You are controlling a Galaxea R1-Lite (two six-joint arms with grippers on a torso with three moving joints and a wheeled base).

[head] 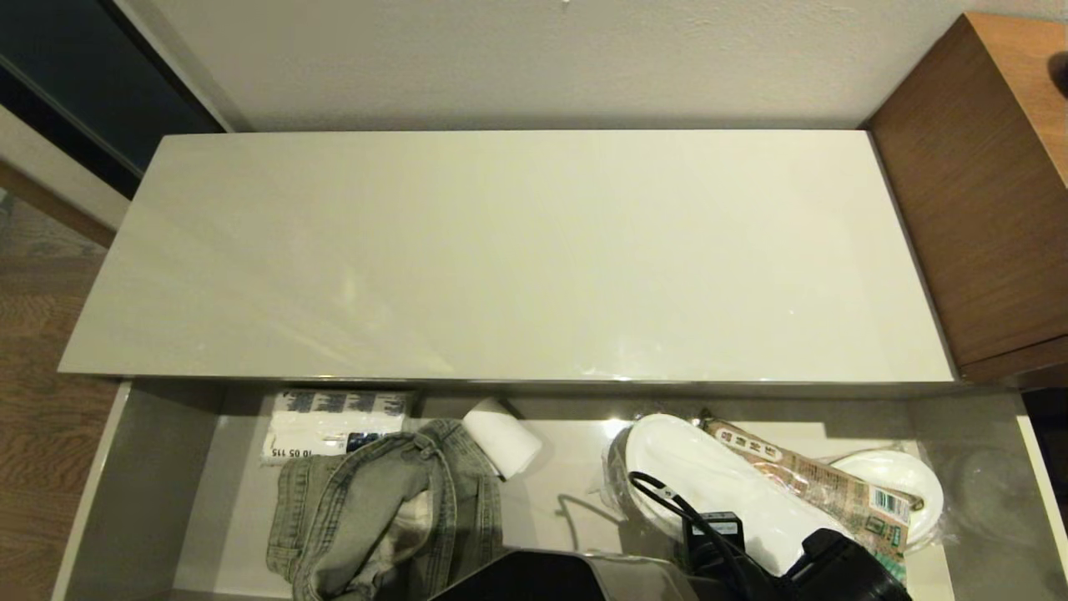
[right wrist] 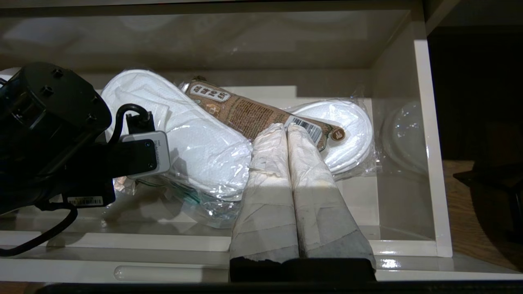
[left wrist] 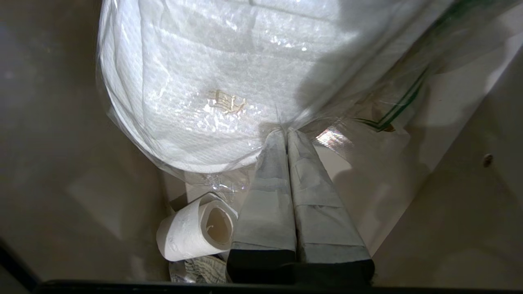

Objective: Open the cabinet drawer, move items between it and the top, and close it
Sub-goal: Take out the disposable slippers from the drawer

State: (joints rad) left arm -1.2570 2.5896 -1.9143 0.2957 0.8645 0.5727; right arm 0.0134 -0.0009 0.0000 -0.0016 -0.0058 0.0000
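Observation:
The cabinet drawer [head: 150, 484] stands pulled open under the bare glossy top [head: 517, 250]. Inside lie a grey-green denim garment [head: 375, 517] on the left and a pair of white slippers [head: 717, 476] in clear wrap on the right. My left arm [head: 834, 568] reaches down over the slippers. The left gripper [left wrist: 284, 131] is shut, its tips pinching the clear wrap at the edge of a slipper [left wrist: 196, 81]. My right gripper [right wrist: 287, 126] hangs shut and empty in front of the drawer, above its front rim [right wrist: 163, 245].
A brown printed packet [head: 818, 484] lies across the slippers. A small white paper roll [head: 503, 436] and a blue-printed white pack [head: 334, 421] sit at the drawer's back. A brown wood-grain desk [head: 984, 184] adjoins the top on the right.

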